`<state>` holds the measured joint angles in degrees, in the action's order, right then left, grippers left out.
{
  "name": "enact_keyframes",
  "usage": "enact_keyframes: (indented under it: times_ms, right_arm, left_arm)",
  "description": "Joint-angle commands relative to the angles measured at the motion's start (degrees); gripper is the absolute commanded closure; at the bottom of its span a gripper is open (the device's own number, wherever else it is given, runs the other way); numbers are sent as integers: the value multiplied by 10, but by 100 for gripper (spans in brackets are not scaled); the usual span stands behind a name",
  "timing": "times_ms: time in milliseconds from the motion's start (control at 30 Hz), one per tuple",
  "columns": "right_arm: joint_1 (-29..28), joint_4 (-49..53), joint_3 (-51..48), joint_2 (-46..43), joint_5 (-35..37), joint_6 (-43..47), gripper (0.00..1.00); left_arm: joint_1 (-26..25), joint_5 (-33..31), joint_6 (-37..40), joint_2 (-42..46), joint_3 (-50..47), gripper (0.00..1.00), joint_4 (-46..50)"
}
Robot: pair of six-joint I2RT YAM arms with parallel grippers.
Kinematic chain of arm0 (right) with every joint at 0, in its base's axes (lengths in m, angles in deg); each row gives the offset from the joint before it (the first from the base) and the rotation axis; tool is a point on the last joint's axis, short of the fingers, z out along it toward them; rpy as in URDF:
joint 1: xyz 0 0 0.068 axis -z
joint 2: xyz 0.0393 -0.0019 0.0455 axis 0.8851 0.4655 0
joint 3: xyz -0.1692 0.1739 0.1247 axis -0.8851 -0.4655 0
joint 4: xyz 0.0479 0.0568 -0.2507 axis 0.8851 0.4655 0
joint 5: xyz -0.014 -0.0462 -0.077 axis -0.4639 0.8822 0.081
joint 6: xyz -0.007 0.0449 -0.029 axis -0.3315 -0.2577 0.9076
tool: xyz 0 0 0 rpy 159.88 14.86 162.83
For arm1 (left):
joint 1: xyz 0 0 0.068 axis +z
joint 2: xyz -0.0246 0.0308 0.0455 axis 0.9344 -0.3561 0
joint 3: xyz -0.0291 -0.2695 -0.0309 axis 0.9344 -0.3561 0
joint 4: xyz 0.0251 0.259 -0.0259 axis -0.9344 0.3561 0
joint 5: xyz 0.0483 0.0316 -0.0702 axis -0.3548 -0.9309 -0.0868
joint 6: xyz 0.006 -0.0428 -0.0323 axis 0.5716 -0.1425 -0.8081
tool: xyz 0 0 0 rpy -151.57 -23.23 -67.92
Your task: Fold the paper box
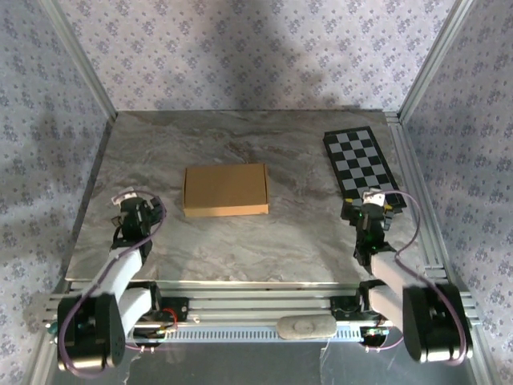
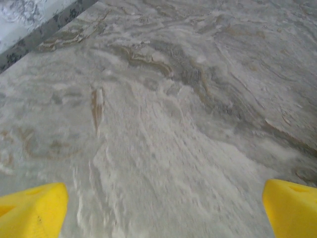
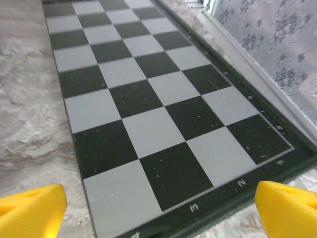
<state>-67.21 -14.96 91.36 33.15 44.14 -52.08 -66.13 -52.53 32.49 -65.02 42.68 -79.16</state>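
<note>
The paper box (image 1: 225, 190) lies as a shallow, closed tan rectangle in the middle of the marble table, seen from the top view. My left gripper (image 1: 127, 207) rests near the table's left front, well to the left of the box. Its yellow fingertips (image 2: 32, 210) stand wide apart over bare marble, so my left gripper (image 2: 166, 210) is open and empty. My right gripper (image 1: 373, 202) sits at the right front, at the near end of the checkerboard. Wide-spread yellow fingertips (image 3: 290, 210) show that my right gripper (image 3: 161, 210) is open with nothing between them.
A black-and-white checkerboard (image 1: 362, 163) lies along the table's right side, its near edge (image 3: 198, 213) just under my right gripper. Metal frame rails (image 1: 417, 184) border the table, with patterned walls behind. A grey oblong pad (image 1: 305, 327) lies on the front rail.
</note>
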Motion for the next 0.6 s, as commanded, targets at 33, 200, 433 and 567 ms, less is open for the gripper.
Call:
enact_keyframes:
  times_ms: [33, 200, 433, 567]
  right_arm:
    - [15, -160, 33, 83, -73, 50, 1]
    - [60, -233, 45, 172, -155, 50, 1]
    - [45, -233, 84, 253, -172, 78, 1]
    - [44, -218, 90, 248, -157, 71, 1]
  left_arm:
    - [17, 41, 54, -107, 8, 0, -215]
    - [36, 69, 64, -186, 20, 0, -311]
    - [40, 82, 65, -215, 28, 0, -328]
    - [25, 81, 84, -217, 15, 0, -356]
